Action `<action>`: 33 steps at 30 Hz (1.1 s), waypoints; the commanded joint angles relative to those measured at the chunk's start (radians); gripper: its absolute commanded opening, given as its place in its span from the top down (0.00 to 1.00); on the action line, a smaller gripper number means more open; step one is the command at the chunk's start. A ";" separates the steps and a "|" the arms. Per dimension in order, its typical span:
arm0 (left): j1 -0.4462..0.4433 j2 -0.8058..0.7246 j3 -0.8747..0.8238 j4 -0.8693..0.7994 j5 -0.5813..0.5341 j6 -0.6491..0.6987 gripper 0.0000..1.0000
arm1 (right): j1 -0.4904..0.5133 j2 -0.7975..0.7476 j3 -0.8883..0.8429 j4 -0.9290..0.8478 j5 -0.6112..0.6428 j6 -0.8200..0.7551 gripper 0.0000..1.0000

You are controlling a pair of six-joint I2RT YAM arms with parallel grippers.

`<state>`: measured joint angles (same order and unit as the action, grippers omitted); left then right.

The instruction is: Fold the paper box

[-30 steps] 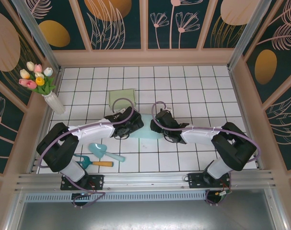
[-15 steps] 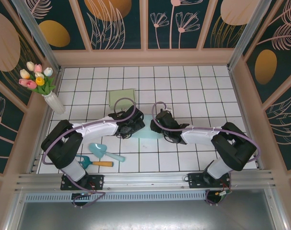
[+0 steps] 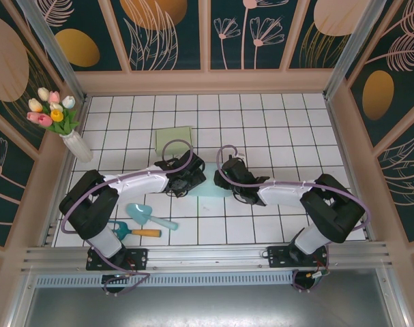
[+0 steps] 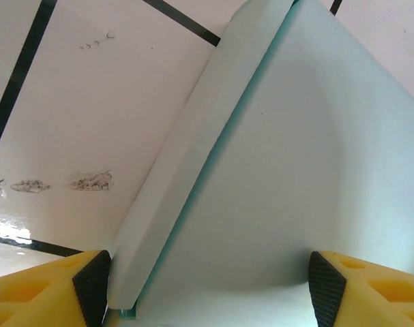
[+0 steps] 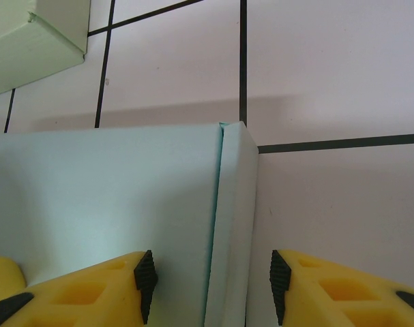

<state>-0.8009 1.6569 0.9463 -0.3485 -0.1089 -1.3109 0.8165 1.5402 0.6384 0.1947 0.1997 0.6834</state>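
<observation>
Paper box [image 3: 211, 189] lies flat mid-tabletop [image 3: 275, 122], between your two arms; the left pincer [image 4: 209, 287] stands wide, straddling the raised left flap [image 4: 186, 170], gripping nothing; the right pincer [image 5: 208, 283] sits half open astride the right flap [image 5: 234, 225], also empty; squeeze off-centre and you risk creasing the panel or skidding the box sideways.

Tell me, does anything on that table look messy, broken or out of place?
Nothing looks spilled or broken. Some grey smudges mark the white tile beside the pale blue paper box; the vase of tulips stands upright.
</observation>
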 commanded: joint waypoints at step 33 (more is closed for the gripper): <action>-0.008 0.063 -0.002 -0.045 -0.072 0.012 0.24 | 0.085 -0.154 -0.147 0.007 -0.106 0.098 0.54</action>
<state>-0.8108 1.6897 0.9672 -0.3214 -0.1574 -1.3106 0.8902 1.3727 0.5106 0.1356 0.1425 0.7555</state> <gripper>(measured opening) 0.757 0.460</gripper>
